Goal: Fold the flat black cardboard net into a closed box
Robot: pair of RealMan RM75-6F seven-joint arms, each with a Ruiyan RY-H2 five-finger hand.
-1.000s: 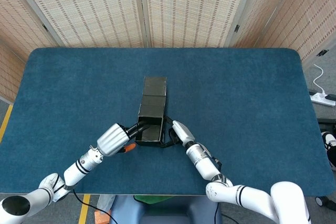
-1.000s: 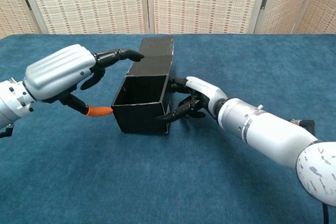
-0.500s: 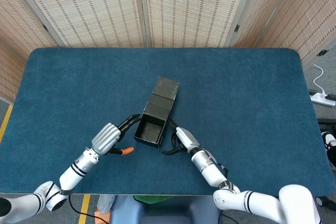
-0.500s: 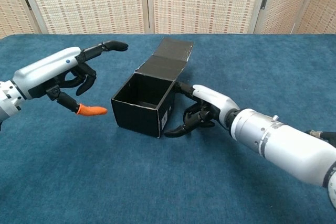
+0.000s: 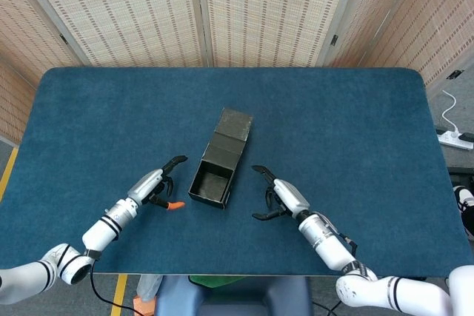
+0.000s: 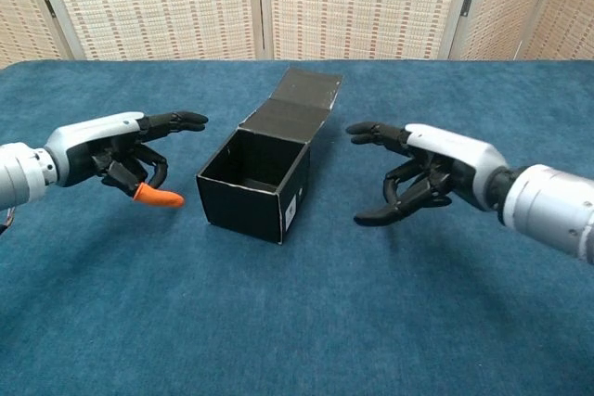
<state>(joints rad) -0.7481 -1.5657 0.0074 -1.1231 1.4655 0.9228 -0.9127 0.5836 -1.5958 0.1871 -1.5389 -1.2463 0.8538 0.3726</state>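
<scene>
While both hands sit off it, the box (image 5: 217,168) stands near the middle of the blue desk (image 5: 355,131), turned at a slight angle. Body is erected: four black walls up, top open. Interior looks dark and bare in both views; nothing seen inside. Lid flap (image 6: 302,101) is joined at the far wall and leans back away from the opening, unfolded, its end panel bent upward. Cardboard is matte black; a small white label (image 6: 290,213) shows on the near right wall, print too small to read.

Left hand (image 6: 121,147) hovers to the left of the box, apart from it, holding nothing. One finger points toward the box, the others curl loosely, and its orange thumb tip (image 6: 158,196) points toward the near left wall.

Right hand (image 6: 422,166) hovers to the right of the box, clearly apart from it, empty. Its fingers are spread and bent in a loose claw facing the box.

Woven screen panels (image 5: 207,9) stand behind the far desk edge. White power strip (image 5: 455,137) lies on the floor at far right.
</scene>
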